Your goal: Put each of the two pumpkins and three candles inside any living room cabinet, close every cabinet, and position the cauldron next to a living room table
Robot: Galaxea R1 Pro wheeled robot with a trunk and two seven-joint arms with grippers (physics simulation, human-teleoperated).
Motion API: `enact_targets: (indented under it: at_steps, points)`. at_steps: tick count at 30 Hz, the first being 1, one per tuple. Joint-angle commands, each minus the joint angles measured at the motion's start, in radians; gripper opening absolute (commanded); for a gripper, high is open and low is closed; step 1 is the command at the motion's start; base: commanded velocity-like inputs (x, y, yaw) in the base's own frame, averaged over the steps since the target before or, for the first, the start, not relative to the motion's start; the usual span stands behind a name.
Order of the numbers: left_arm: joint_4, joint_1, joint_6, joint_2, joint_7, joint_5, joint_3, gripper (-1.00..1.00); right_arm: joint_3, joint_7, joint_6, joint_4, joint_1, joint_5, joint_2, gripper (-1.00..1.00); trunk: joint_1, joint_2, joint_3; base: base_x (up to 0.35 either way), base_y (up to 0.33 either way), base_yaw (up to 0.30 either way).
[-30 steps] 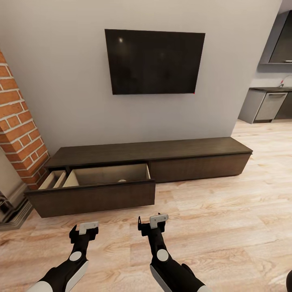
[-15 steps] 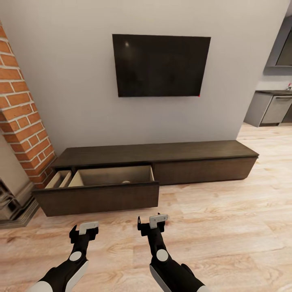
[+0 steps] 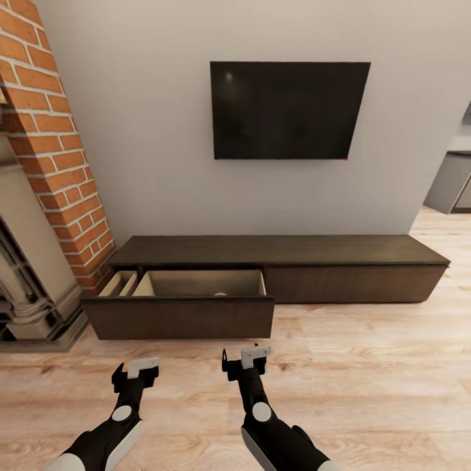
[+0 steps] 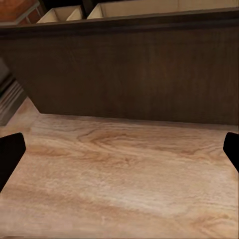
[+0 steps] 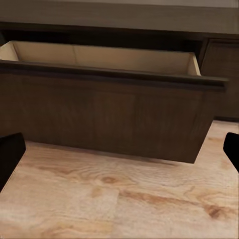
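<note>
My view swung left, bringing the brick fireplace (image 3: 46,163) in, and I faced the cabinet (image 3: 281,252) with its drawer (image 3: 183,314) pulled out, left hand (image 3: 139,371) and right hand (image 3: 247,360) both wide, empty, low over the floor (image 3: 366,379), no pumpkin visible.

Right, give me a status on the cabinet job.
Done: the cabinet has its left drawer pulled out, with something small and pale barely visible inside. In hand: nothing; the left gripper and right gripper are both open and empty. Left: closing that drawer; pumpkins, candles and cauldron can't be confirmed here.
</note>
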Motion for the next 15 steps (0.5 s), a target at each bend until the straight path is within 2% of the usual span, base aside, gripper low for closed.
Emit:
enact_targets:
  at_steps: [1, 7, 15]
  points:
    - [-0.001, -0.001, -0.004, 0.001, 0.006, 0.008, -0.008, 1.0, 0.006, -0.006, -0.006, 0.001, -0.001, -0.011, -0.001, 1.0, 0.0, 0.0, 0.0, 0.0, 0.0, 0.214]
    - [-0.001, -0.001, -0.004, 0.001, 0.006, 0.008, -0.008, 1.0, 0.005, -0.005, -0.007, 0.001, -0.001, -0.012, -0.002, 1.0, 0.0, 0.0, 0.004, 0.0, 0.0, 0.191]
    - [-0.001, -0.001, -0.003, 0.001, 0.005, 0.008, -0.008, 1.0, 0.005, -0.003, -0.008, 0.002, -0.001, -0.012, -0.003, 1.0, 0.0, 0.0, 0.004, 0.0, 0.0, 0.038]
